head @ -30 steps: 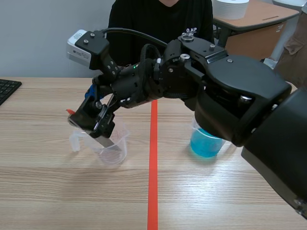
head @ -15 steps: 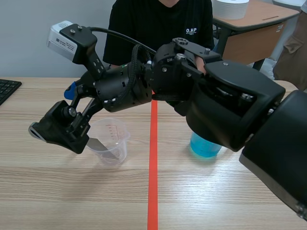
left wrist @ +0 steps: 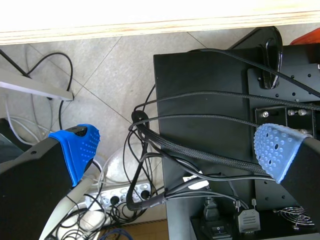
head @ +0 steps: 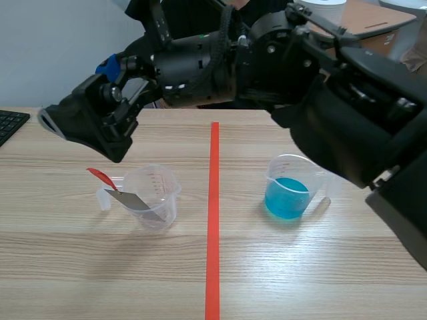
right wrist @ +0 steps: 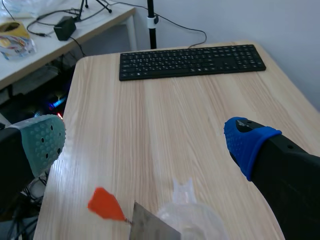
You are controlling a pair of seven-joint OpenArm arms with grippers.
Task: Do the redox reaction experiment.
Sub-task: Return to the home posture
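Note:
A clear empty beaker (head: pixel 155 195) stands left of the red tape line, with a grey metal strip (head: pixel 133 201) with a red tip (head: pixel 100 176) leaning in it. A second beaker (head: pixel 291 189), right of the line, holds blue liquid. My right arm comes in from the right and crosses the table; its gripper (head: pixel 79 100) hangs open above and left of the empty beaker, holding nothing. In the right wrist view the gripper (right wrist: pixel 145 145) is open above the strip (right wrist: pixel 152 226) and the beaker's handle. My left gripper (left wrist: pixel 175 150) is open below table level, over the floor.
A black keyboard (head: pixel 9 124) lies at the table's left edge, also the keyboard (right wrist: pixel 192 61) ahead of the right gripper. A person in black sits across the table. Under the left gripper are a black stand (left wrist: pixel 210 100) and cables (left wrist: pixel 150 150).
My right gripper has let go of the metal strip, leaving it in the empty beaker, and has opened and risen up and to the left.

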